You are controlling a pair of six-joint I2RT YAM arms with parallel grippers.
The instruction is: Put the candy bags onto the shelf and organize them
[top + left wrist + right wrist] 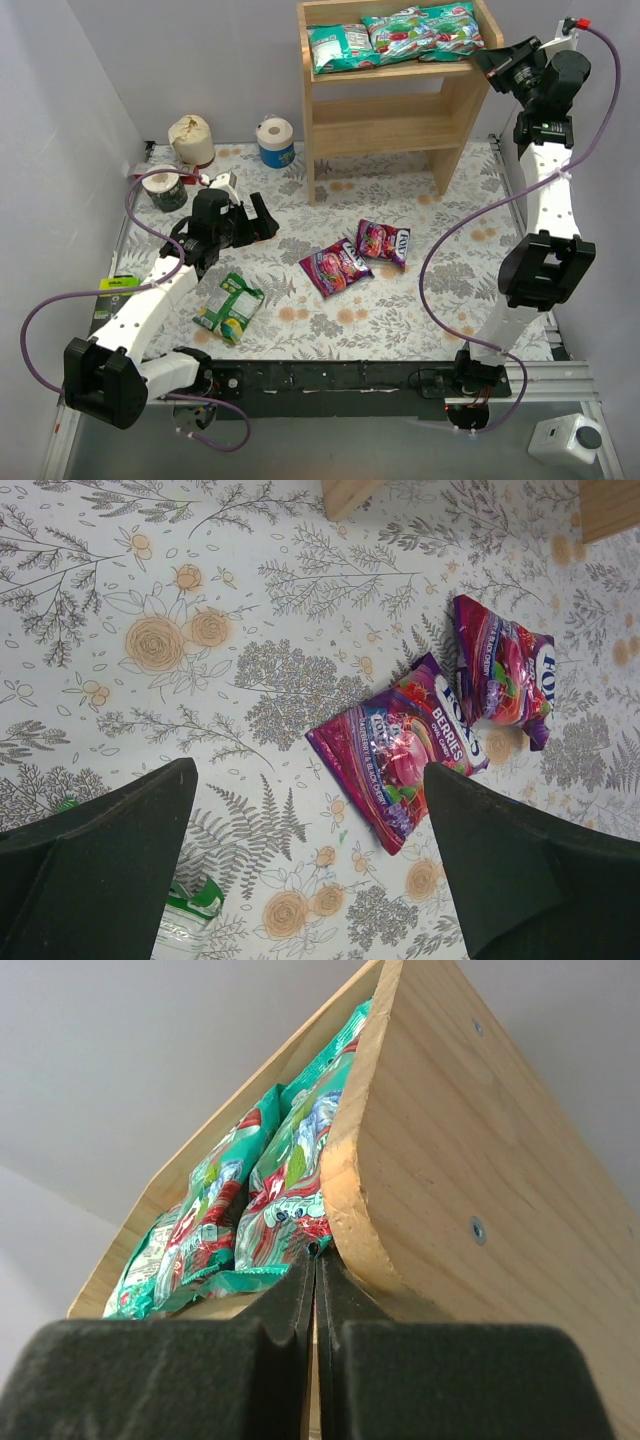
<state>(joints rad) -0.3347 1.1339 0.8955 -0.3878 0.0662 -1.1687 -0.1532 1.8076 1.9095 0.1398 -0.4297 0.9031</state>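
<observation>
The light-wood shelf (400,120) stands at the back of the table. Three teal candy bags (395,38) lie side by side on its top tier; they also show in the right wrist view (215,1220). My right gripper (487,58) is at the shelf's front right corner, its jaws shut on nothing with the tips (316,1252) close to the near corner of the rightmost teal bag (290,1200). Two purple candy bags (338,268) (383,241) lie on the table's middle. A green-and-yellow bag (230,307) lies left of them. My left gripper (262,216) is open and empty above the table, with the purple bags (400,750) ahead of it.
A white paper roll on a blue base (275,140), a tan roll (192,138) and a dark tape roll (165,188) stand at the back left. The shelf's lower tier (380,125) holds nothing. Grey walls close in on the left, the right and behind.
</observation>
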